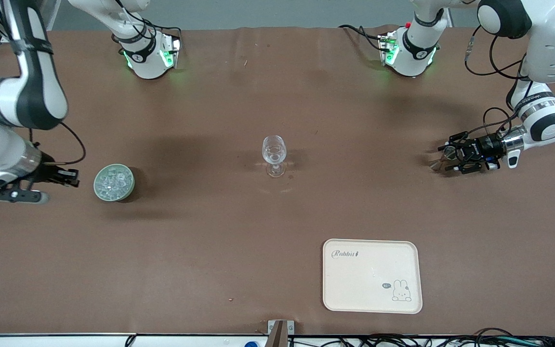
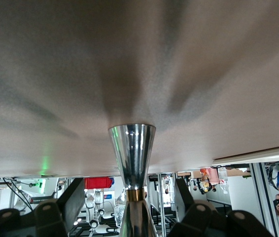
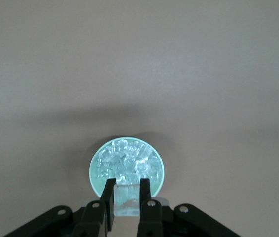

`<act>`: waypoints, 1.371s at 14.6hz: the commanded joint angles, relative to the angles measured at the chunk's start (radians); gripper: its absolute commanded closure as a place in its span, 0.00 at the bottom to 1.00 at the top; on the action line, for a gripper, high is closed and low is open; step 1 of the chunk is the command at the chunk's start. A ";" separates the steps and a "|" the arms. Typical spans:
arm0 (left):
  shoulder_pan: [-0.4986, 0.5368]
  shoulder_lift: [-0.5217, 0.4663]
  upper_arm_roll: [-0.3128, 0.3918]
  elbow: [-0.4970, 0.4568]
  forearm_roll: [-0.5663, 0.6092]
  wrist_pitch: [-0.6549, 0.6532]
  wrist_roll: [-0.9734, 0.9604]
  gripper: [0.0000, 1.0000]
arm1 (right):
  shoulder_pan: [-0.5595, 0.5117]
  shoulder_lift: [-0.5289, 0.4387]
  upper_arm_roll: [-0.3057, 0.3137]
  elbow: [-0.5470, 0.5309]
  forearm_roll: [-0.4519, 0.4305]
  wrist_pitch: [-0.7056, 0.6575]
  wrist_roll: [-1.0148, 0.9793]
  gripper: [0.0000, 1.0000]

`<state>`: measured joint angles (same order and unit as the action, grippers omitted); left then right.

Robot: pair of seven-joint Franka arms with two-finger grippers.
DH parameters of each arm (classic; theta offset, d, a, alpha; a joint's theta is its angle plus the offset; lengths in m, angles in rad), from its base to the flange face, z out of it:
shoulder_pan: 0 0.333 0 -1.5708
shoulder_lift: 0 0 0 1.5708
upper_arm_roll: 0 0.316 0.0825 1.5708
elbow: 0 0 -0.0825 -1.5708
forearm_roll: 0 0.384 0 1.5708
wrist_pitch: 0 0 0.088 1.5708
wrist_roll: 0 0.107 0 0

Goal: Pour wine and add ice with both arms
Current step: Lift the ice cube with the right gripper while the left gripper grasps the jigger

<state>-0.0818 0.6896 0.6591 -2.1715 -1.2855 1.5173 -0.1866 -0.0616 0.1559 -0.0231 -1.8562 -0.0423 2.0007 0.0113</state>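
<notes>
Front view: right gripper (image 1: pixel 72 177) pinching ice cube (image 3: pixel 127 200) beside bowl rim (image 1: pixel 99 189) | left gripper (image 1: pixel 443 159) spread.

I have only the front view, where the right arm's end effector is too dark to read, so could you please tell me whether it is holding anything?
Observer: Yes. The right wrist view shows the right end effector shut on one clear ice cube.
Operator: Thank you. What is the silvery thing at the other arm?
Observer: In the left wrist view it is a polished metal cone with a gold band at its narrow end, sitting in the left end effector.
Operator: Is it gripped?
Observer: It does not look so. The fingers stand apart from it, with a gap on each side.
</notes>
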 commanded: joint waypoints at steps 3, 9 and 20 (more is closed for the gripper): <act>0.001 -0.007 0.007 -0.008 -0.021 0.003 0.028 0.69 | -0.007 -0.024 0.009 0.276 0.010 -0.288 0.067 0.96; 0.022 -0.001 0.005 -0.005 -0.025 -0.057 0.062 0.95 | 0.044 -0.142 -0.033 0.325 0.056 -0.448 0.087 0.96; 0.056 -0.067 0.014 0.084 0.021 -0.213 -0.103 1.00 | 0.054 -0.185 -0.037 0.336 0.073 -0.517 0.076 0.97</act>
<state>-0.0215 0.6706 0.6699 -2.0987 -1.2907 1.3182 -0.2345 -0.0214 -0.0096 -0.0481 -1.5115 0.0152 1.4893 0.0807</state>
